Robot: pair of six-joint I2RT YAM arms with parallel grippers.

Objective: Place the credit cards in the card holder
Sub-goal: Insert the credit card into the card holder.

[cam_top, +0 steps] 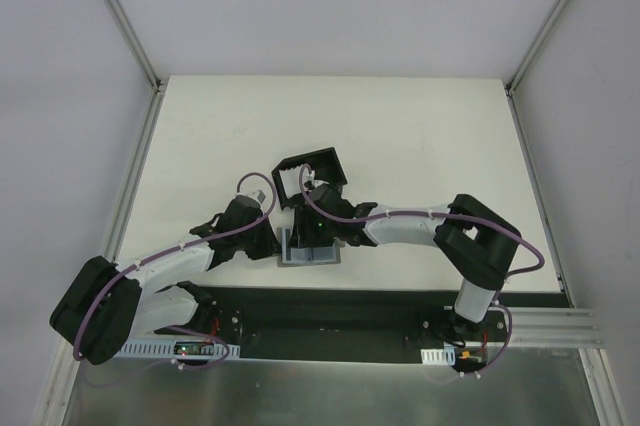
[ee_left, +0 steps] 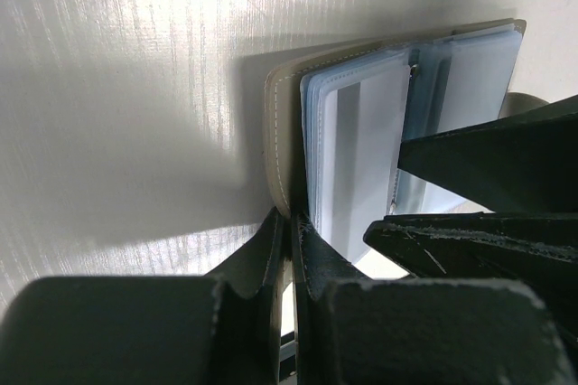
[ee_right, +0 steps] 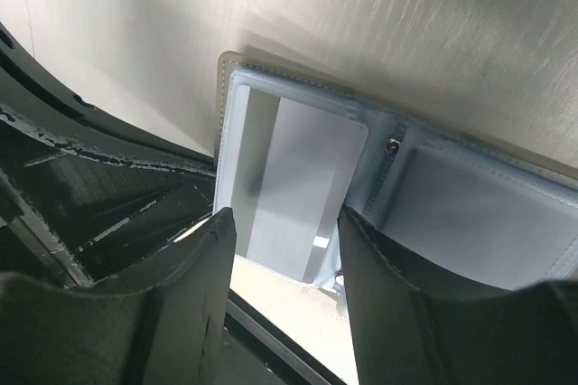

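Right wrist view: your right gripper (ee_right: 284, 218) sets its fingers apart astride the stiff, slick-looking credit card (ee_right: 302, 177) fully inside the wallet (ee_right: 470, 213) sleeve, left gripper (ee_left: 289, 222) clamping the cover; pinch its long edges.

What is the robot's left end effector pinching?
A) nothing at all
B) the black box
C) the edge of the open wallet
C: in the left wrist view, the left end effector is closed with its fingers pinching the pale cover edge of the wallet, which lies open showing its clear sleeves.
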